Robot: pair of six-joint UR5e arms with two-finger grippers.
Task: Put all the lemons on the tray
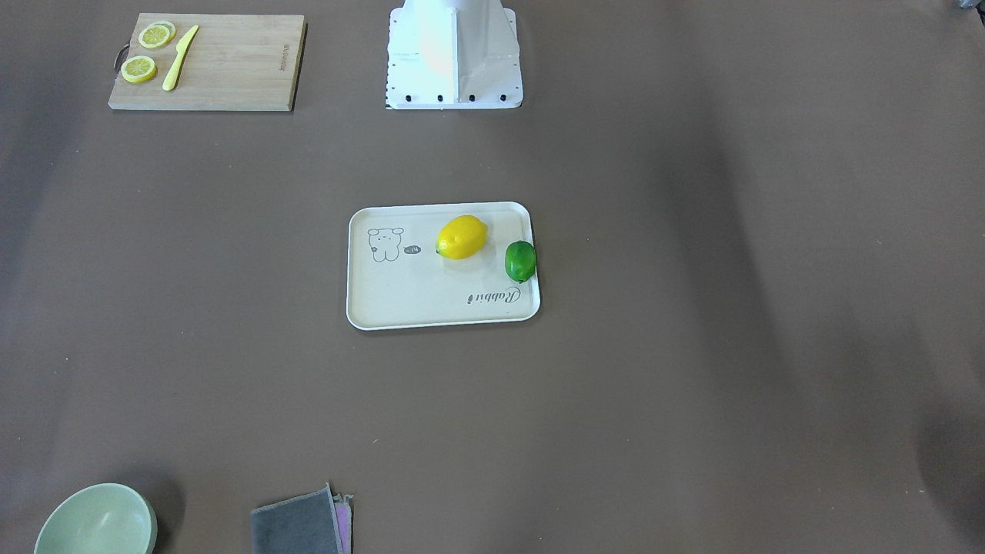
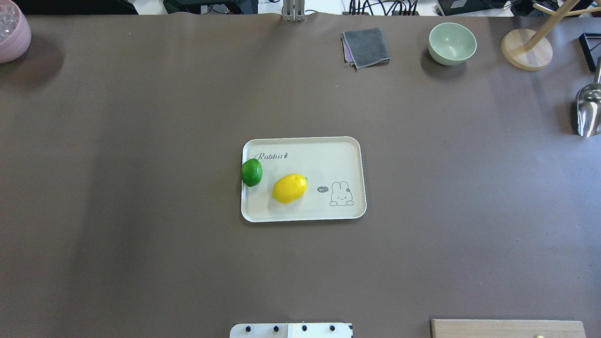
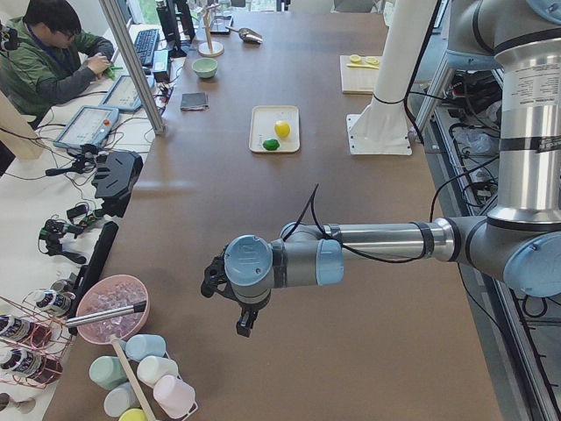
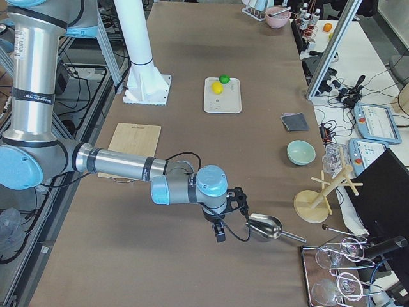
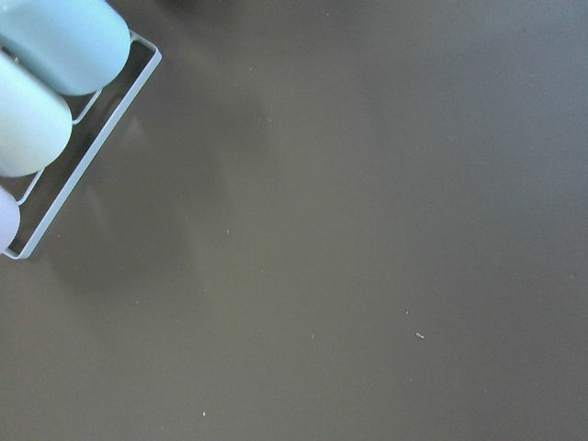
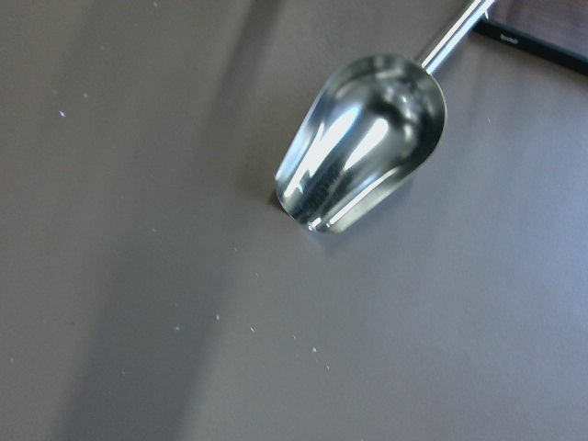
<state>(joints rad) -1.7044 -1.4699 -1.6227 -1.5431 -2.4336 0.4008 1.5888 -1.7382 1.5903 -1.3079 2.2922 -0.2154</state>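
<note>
The cream-white tray (image 2: 310,159) lies at the table's middle, also in the front view (image 1: 431,300). The yellow lemon (image 2: 289,188) (image 1: 462,236) lies on the tray. The green lemon (image 2: 251,172) (image 1: 520,261) sits against the tray's rim on my left side, partly over the edge. My left gripper (image 3: 210,285) hangs far off near the table's left end. My right gripper (image 4: 216,221) hangs near the right end, next to a metal scoop. Both grippers show only in the side views, so I cannot tell whether they are open or shut.
A wooden cutting board (image 1: 208,61) with lemon slices and a yellow knife lies near the base. A green bowl (image 2: 452,43), a grey cloth (image 2: 366,47), a wooden stand (image 2: 526,49), the metal scoop (image 6: 363,138), a pink bowl (image 2: 11,30) and a cup rack (image 5: 46,83) line the table's edges.
</note>
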